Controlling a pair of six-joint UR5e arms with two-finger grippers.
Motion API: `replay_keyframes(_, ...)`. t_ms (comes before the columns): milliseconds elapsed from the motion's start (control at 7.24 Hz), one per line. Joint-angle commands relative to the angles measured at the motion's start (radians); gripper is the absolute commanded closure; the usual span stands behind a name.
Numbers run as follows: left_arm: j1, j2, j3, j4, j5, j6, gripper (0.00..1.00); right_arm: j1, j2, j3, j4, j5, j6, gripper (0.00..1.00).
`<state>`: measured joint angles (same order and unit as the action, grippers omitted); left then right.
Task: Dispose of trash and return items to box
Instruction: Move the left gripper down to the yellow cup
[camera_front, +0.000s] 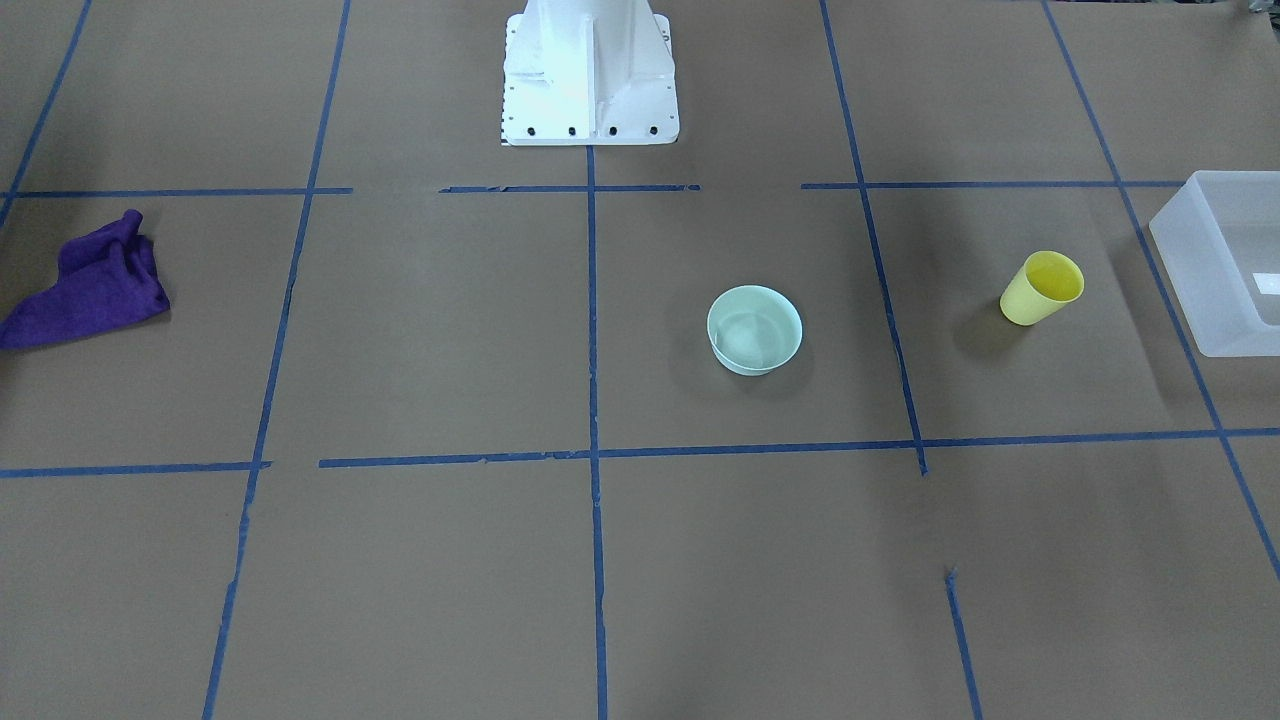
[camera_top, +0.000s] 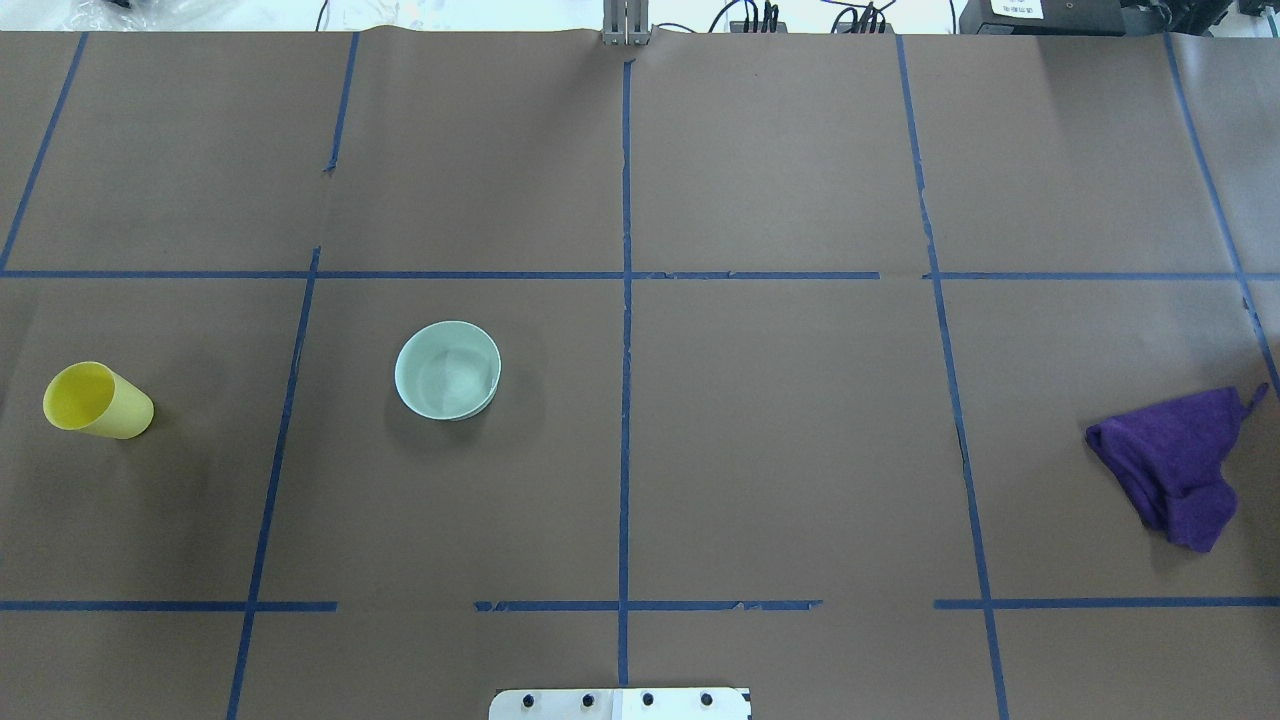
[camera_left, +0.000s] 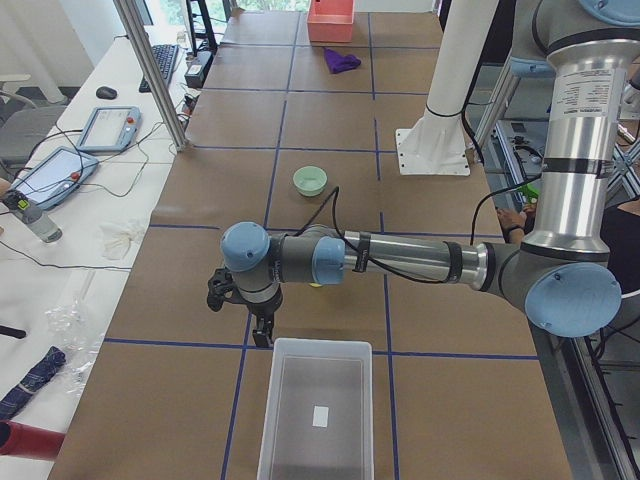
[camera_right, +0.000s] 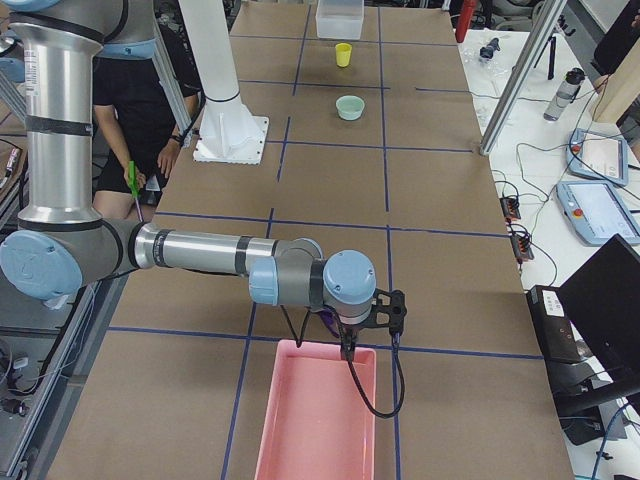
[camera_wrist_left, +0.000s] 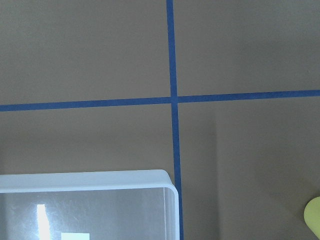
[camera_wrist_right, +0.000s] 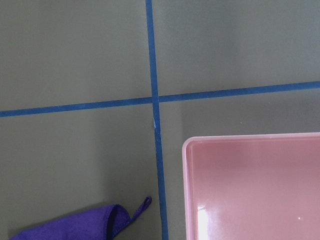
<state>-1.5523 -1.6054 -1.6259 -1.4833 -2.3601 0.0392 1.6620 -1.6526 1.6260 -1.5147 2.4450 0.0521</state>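
The yellow cup (camera_front: 1042, 287) stands upright on the brown table, also in the overhead view (camera_top: 97, 401); a sliver of it shows in the left wrist view (camera_wrist_left: 312, 220). The translucent box (camera_front: 1200, 300) sits beside it at the table's end, with its rim in the left wrist view (camera_wrist_left: 100, 179). My left gripper (camera_left: 262, 332) hangs just beyond the box's rim (camera_left: 318, 344); it is open. My right gripper (camera_right: 347, 345) hangs at the rim of a pink bin (camera_right: 300, 346); it is open too.
A pale green bowl (camera_front: 754, 329) stands near the table's middle, also in the overhead view (camera_top: 447, 370). A crumpled purple cloth (camera_top: 1175, 465) lies near the pink bin (camera_wrist_right: 250, 137). The robot's white base (camera_front: 590, 70) is at the table's edge.
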Motion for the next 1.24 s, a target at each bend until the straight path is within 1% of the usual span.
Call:
replay_keyframes(0, 0.0, 0.001, 0.0, 0.0, -0.001, -0.001, 0.0, 0.001, 0.001, 0.003, 0.001, -0.001, 0.005, 0.0)
replay_keyframes(276, 0.0, -0.008, -0.023, 0.001, -0.002, -0.011, 0.0, -0.001, 0.007, 0.003, 0.002, 0.002, 0.011, 0.0)
replay_keyframes(552, 0.006, -0.016, -0.147, -0.003, -0.01, -0.018, 0.0, -0.004, 0.011, 0.009, 0.004, 0.002, 0.012, 0.0)
replay_keyframes(691, 0.009, -0.018, -0.169, -0.006, -0.016, -0.057, 0.0, -0.007, 0.013, 0.021, 0.004, 0.003, 0.014, 0.0)
replay_keyframes(829, 0.088, -0.002, -0.195, -0.062, -0.01, -0.203, 0.0, -0.011, 0.014, 0.026, 0.004, 0.003, 0.014, 0.0)
replay_keyframes(967, 0.137, 0.086, -0.19, -0.245, -0.007, -0.284, 0.0, -0.018, 0.017, 0.026, 0.004, 0.003, 0.014, 0.0)
replay_keyframes(1105, 0.217, 0.151, -0.186, -0.449, -0.004, -0.459, 0.0, -0.021, 0.017, 0.031, 0.002, 0.002, 0.014, 0.0)
